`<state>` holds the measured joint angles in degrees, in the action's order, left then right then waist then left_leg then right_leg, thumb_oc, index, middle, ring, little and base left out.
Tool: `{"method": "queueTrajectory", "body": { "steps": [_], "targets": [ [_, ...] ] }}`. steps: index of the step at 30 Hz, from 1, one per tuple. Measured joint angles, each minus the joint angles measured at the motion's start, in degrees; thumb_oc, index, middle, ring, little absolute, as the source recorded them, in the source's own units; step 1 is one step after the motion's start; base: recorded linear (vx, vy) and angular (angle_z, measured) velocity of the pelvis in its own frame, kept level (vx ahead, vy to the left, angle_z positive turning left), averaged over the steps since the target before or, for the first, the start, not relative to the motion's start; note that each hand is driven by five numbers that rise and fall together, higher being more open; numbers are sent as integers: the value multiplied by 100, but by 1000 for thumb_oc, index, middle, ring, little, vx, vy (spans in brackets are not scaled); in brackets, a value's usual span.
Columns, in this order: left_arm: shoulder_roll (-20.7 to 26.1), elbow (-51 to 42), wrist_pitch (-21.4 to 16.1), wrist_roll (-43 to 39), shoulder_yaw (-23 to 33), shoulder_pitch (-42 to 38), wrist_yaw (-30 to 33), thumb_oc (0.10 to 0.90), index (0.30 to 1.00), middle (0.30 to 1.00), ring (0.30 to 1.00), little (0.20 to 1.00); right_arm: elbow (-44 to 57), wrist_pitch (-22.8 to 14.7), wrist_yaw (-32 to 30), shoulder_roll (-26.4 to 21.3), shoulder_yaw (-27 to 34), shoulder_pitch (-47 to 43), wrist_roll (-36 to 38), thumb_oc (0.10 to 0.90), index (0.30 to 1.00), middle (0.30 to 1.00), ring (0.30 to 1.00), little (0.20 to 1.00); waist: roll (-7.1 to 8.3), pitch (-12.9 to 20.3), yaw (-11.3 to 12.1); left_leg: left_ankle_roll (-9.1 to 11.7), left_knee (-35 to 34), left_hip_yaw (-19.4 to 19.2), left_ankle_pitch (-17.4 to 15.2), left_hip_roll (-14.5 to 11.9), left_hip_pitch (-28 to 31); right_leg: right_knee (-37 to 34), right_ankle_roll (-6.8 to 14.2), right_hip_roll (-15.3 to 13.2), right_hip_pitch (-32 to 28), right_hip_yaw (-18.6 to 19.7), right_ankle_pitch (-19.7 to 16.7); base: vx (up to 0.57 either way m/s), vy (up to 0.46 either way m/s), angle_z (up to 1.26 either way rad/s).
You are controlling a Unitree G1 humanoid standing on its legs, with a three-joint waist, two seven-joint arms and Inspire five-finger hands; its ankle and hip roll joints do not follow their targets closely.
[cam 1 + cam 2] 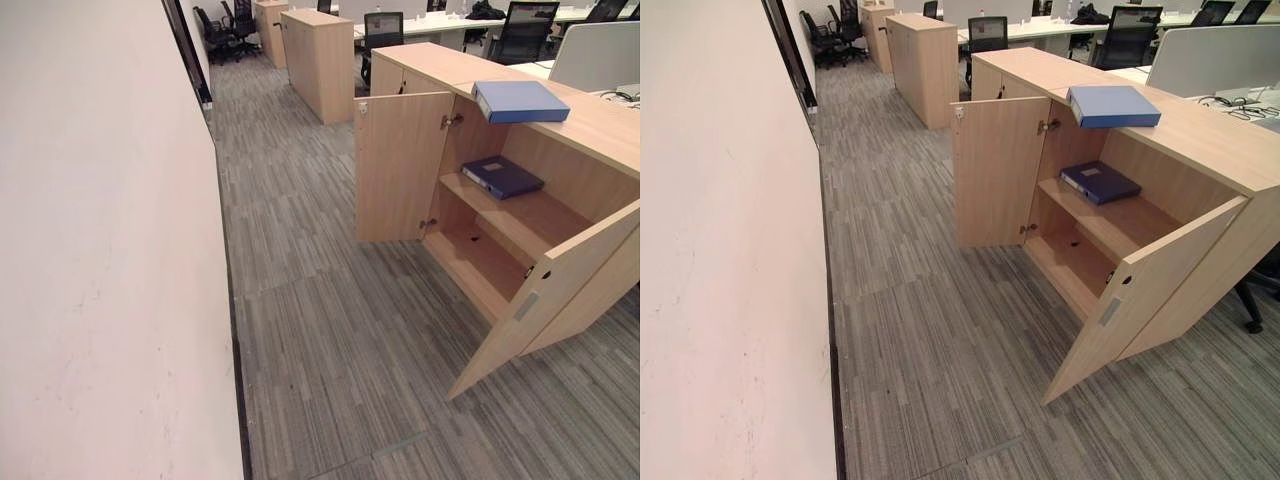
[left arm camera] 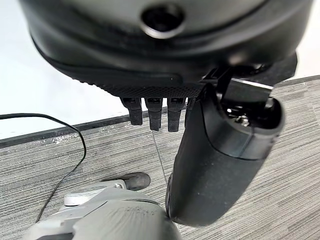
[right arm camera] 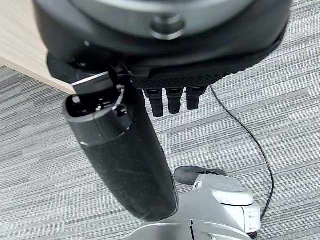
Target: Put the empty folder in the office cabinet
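Note:
A low wooden office cabinet (image 1: 604, 128) stands at the right with both doors swung open. On its top lies a light blue box folder (image 1: 520, 100). A dark blue folder (image 1: 502, 176) lies flat on the upper shelf inside, and the lower shelf (image 1: 480, 270) is bare. My left hand (image 2: 220, 145) hangs over the carpet with straight fingers (image 2: 155, 112) and holds nothing. My right hand (image 3: 125, 150) hangs the same way beside a wooden panel, with straight fingers and nothing in it.
A white wall (image 1: 100, 250) runs along the left. The near cabinet door (image 1: 545, 300) juts out over the grey carpet. Another wooden cabinet (image 1: 318, 60) stands further back. Behind it are office chairs (image 1: 522, 30) and desks. A white partition (image 1: 598, 55) rises behind the cabinet.

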<state>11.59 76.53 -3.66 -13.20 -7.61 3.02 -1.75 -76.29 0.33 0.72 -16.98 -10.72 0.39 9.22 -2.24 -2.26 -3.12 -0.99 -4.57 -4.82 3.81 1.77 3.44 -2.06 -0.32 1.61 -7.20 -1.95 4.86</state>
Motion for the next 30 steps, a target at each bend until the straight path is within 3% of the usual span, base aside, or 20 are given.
{"method": "queueTrajectory", "body": {
  "steps": [6,7,9,10,11,13,14,15,16,19,20,22,24,26,27,28,30],
  "targets": [
    [48,0,21,-53,-69,-271,24,800,900,900,900,900,0,6,1,11,-55,-195,-1,800,900,900,900,900,2,-312,2,82,137,-52,-49,-57,-246,399,-72,33,385,4,125,10,-84,-3],
    [98,3,29,-145,-66,-391,32,800,900,900,900,900,-47,9,1,65,-57,-251,1,800,900,900,900,900,108,-444,0,297,449,-76,-90,-85,-444,640,-131,45,513,-39,251,65,-142,13],
    [188,-2,14,-240,-15,-509,131,800,900,900,900,900,-57,28,6,119,-102,-335,2,800,900,900,900,900,251,-600,56,445,1095,-69,-115,-98,-764,733,-310,35,565,-86,300,98,-185,17],
    [254,-8,-35,-274,141,-646,150,800,900,900,900,900,-100,28,0,170,-102,-429,1,800,900,900,900,900,425,-749,29,495,1934,-61,-122,-59,-1199,953,-413,-56,644,-136,389,44,-76,21],
    [306,-20,-38,-300,137,-713,166,800,900,900,900,900,-116,47,-5,190,-102,-443,0,800,900,900,900,900,497,-785,70,600,2332,-76,-52,-71,-1400,987,-457,-90,643,-145,431,109,-63,14],
    [310,-50,-36,-347,115,-744,213,800,900,900,900,900,-106,42,-35,117,-204,-515,-1,800,900,900,900,900,546,-813,132,574,2977,-64,-55,-150,-1756,994,-651,-83,549,-143,389,135,-9,-2],
    [275,-46,-14,-346,100,-829,261,800,900,900,900,900,-102,19,-84,59,-229,-537,-2,800,900,900,900,900,457,-825,130,441,3284,-123,-166,-229,-1984,940,-718,-54,509,-173,377,256,105,-1],
    [261,-47,-15,-343,94,-839,263,800,900,900,900,900,-97,33,-121,20,-226,-574,-3,800,900,900,900,900,430,-851,157,371,3161,-137,-221,-257,-2044,886,-761,-38,478,-129,371,355,140,-4],
    [247,-22,-15,-341,91,-807,267,800,900,900,900,900,-96,44,-122,4,-247,-610,-25,800,900,900,900,900,400,-856,172,341,2776,-126,-222,-298,-2043,809,-663,-33,422,-58,401,407,175,-21],
    [129,99,19,-344,104,-714,366,800,900,900,900,900,-60,51,-134,-47,-313,-666,-146,800,900,900,900,900,233,-849,176,429,1004,-75,115,-485,-1909,447,-622,64,180,-14,149,321,139,-15],
    [110,153,25,-345,103,-639,365,800,900,900,900,900,-59,50,-133,-44,-312,-677,-193,800,900,900,900,900,203,-875,177,446,921,-42,191,-556,-2002,370,-559,83,80,15,195,385,164,-2],
    [20,288,88,-354,154,-599,367,800,900,900,900,900,-162,62,-158,-36,-254,-714,-230,800,900,900,900,900,109,-892,201,550,-59,-79,331,-603,-2100,-40,-479,152,-250,43,212,358,155,3],
    [-33,414,149,-360,381,-380,364,800,900,900,900,900,-424,76,-157,11,-195,-721,-231,800,900,900,900,900,160,-904,384,470,-57,-103,380,-655,-2052,-278,-361,102,-695,265,275,424,225,-50],
    [-107,448,196,-365,495,-153,357,800,900,900,900,900,-511,52,-153,-3,-204,-657,-241,800,900,900,900,900,206,-830,419,440,-29,-111,373,-580,-1911,-280,-221,-48,-904,357,515,333,248,-58],
    [-191,442,200,-377,553,-2,355,800,900,900,900,900,-485,35,-160,-51,-195,-561,-244,800,900,900,900,900,102,-623,420,264,-40,-112,500,-523,-1868,-279,-109,-110,-973,389,614,526,441,-43],
    [-201,491,204,-416,614,27,367,800,900,900,900,900,-524,40,-146,9,-198,-466,-254,800,900,900,900,900,234,-557,449,42,-45,-259,798,-362,-1720,-132,62,-341,-1069,426,704,518,465,-40],
    [-120,494,202,-452,726,-16,363,800,900,900,900,900,-535,74,-42,95,-144,-374,-257,800,900,900,900,900,306,-469,469,-212,-32,-390,901,-182,-1396,619,208,-560,-927,354,724,291,306,-36]
  ]
}}
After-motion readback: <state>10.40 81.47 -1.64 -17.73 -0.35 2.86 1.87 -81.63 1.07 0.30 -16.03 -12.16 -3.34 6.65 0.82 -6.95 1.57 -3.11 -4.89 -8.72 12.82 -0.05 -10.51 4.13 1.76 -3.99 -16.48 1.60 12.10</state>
